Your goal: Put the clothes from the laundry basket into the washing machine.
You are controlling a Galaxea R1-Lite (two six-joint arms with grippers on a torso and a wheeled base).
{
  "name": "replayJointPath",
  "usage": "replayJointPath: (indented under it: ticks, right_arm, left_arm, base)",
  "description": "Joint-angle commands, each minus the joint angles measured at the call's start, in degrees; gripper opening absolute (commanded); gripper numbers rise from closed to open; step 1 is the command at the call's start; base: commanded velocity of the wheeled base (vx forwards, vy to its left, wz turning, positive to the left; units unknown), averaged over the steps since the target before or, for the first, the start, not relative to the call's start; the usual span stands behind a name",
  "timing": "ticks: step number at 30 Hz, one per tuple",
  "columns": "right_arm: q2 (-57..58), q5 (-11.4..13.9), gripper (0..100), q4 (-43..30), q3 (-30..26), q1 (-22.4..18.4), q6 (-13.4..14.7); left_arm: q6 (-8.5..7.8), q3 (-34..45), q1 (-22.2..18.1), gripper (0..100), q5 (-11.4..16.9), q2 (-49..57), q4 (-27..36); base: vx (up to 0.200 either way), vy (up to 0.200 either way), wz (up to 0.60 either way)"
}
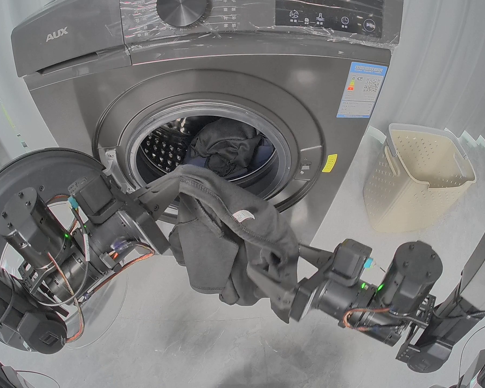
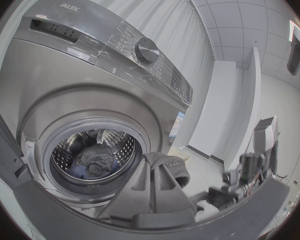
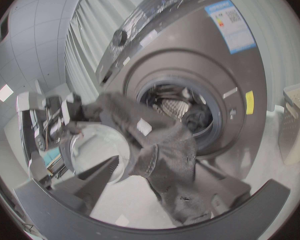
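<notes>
While my left fingers [image 1: 156, 192] were clamped on the grey garment [image 1: 221, 233] right at the drum [image 1: 159, 149], my right fingers [image 1: 277, 297] sat spread, lower and farther out, cloth just draped over them.

1. We see the left arm [image 1: 37, 227] built from black and dark grey cylindrical housings; one round end cap carries a ring of small screws.
2. Braided copper-orange cables [image 1: 64, 281] loop along it, beside thin red wires, a teal tab and green indicator lights.
3. The left gripper [image 1: 164, 189] is matt black; its fingers [image 2: 166, 187] are wedge-shaped with triangular recesses.
4. The right arm [image 1: 409, 276] has the same black drum-shaped joints, green lights, a teal tab and one orange cable loop.
5. The right gripper [image 1: 275, 260] has dark grey tapered fingers [image 3: 96, 180], finely ridged along the inner edge.
</notes>
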State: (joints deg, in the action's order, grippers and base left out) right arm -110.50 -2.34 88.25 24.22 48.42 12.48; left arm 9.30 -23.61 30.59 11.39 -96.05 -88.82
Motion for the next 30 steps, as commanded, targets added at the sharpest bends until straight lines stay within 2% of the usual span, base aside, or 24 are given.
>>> replayJointPath:
  ticks: [1,6,12,18,21,30]
  right_arm:
    - [-5.61,0.06,100,-0.01,-5.94,3.26,0.44]
    - [-7.28,0.06,100,-0.01,-6.82,4.14,1.14]
    - [-8.16,-0.21,100,-0.01,-5.33,2.64,0.88]
    - [-13.17,-0.3,100,-0.01,1.18,-0.52,0.88]
    - [-16.42,-0.3,100,-0.01,4.61,-1.75,1.14]
    - [-21.69,0.14,100,-0.01,11.9,-3.07,0.26]
  left_arm:
    - [0.19,-2.23,-0.18,0,-1.54,-0.1,-0.04]
    - [0.19,-2.49,-0.18,0,-1.72,0.25,-0.04]
    - [0.28,-2.67,-0.09,0,-1.63,0.51,-0.04]
    - [-0.25,-1.88,0.44,0,-1.54,1.66,-0.04]
    - [0.19,-1.61,1.58,0,-1.19,3.06,-0.04]
    - [-0.07,-1.61,2.2,0,-1.01,3.59,-0.04]
  base:
    - [0.0,0.0,0.0]
    - [0.0,0.0,0.0]
    - [0.0,0.0,0.0]
    - [0.0,0.0,0.0]
    - [0.0,0.0,0.0]
    - [0.0,0.0,0.0]
